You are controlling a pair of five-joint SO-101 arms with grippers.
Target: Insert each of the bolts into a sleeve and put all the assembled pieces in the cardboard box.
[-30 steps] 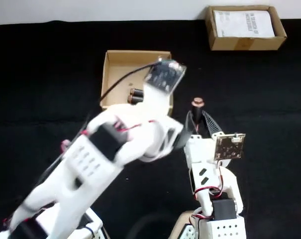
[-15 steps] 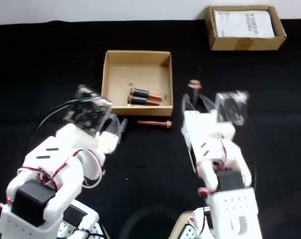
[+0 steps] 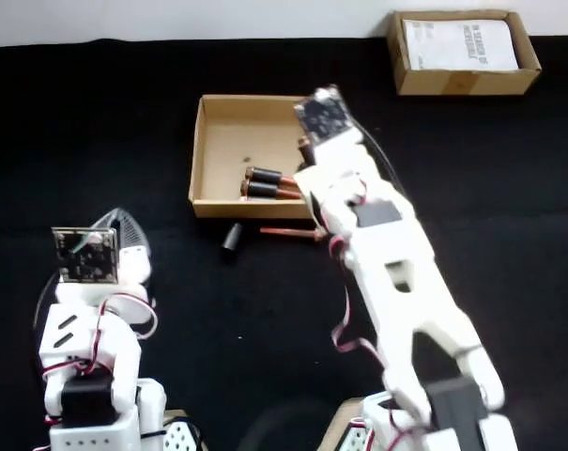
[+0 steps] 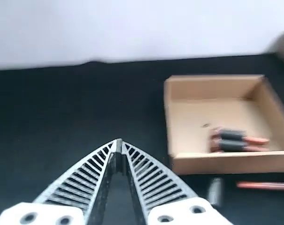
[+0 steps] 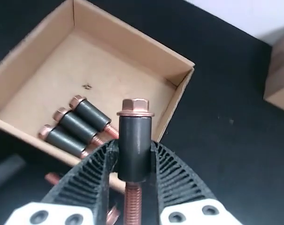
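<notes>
black tablecloth (image 3: 96,103), plain white wall (image 3: 171,17) behind

You had a plain brown cardboard box (image 3: 249,139), matt all over. The bolt (image 5: 135,107) in your right gripper (image 5: 132,146) looked like shiny copper-toned metal; its sleeve (image 5: 134,133) was dull matt black. The left gripper (image 4: 118,143) showed ribbed light grey plastic, and matt black cloth covered the table (image 3: 96,113).

The left arm (image 3: 88,329) is sitting folded back close over its base, the left gripper (image 4: 118,142) pointing forward with its two ribbed fingers (image 4: 85,173) pressing together at the tips. The right arm (image 3: 396,272) is holding stretched far forward, angling toward the left arm's side, the right gripper (image 5: 134,145) clamping a sleeved bolt (image 5: 134,129), head outward past the fingertips
</notes>
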